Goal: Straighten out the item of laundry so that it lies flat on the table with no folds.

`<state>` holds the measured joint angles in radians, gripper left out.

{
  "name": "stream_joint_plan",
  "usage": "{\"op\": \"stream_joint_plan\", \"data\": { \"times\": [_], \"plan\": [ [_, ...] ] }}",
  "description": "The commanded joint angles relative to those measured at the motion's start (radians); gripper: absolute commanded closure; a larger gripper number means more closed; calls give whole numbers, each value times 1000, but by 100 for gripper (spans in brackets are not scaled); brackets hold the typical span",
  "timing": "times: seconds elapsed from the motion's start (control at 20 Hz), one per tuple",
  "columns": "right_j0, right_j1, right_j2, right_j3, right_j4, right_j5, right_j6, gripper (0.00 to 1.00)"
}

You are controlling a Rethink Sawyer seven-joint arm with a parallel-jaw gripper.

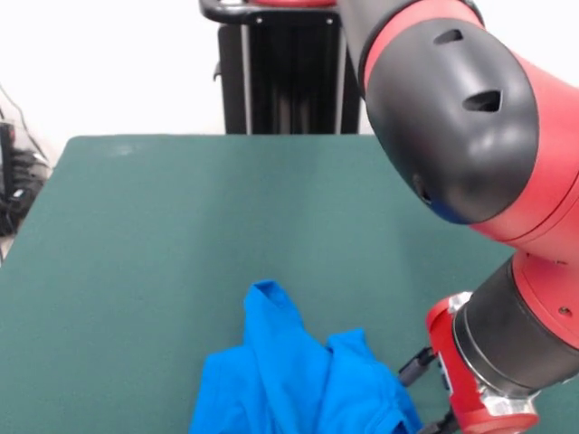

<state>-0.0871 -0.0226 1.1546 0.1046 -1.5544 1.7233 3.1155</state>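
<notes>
The item of laundry (298,380), a bright blue shirt, lies crumpled and bunched at the near middle of the table (181,226). One pointed fold sticks up toward the far side, and the shirt's lower part runs off the picture's bottom edge. Its print and lettering are hidden in the folds. The red and black arm (470,127) reaches down at the right, and its wrist (488,380) hangs just right of the shirt. The gripper itself shows its black fingers at the picture's bottom edge.
The black pedestal (280,72) stands at the table's far side. Dark cables and gear (14,181) sit past the table's left edge. The arm's bulky joints fill the right side above the table.
</notes>
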Motion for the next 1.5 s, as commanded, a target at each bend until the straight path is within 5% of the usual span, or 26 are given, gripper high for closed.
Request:
{"op": "stream_joint_plan", "data": {
  "times": [0.05, 0.7, 1.15, 1.2, 1.5],
  "plan": [
    [-3, -10, 43, 77, -80, 122, -66, 0],
    [-20, 34, 23, 96, 50, -1, 25, 0],
    [-24, 62, 63, 80, 31, -20, 6, 0],
    [-23, 59, 65, 81, 20, -11, -17, 100],
    [-31, 63, 93, 69, 13, 5, 17, 100]
  ]
}}
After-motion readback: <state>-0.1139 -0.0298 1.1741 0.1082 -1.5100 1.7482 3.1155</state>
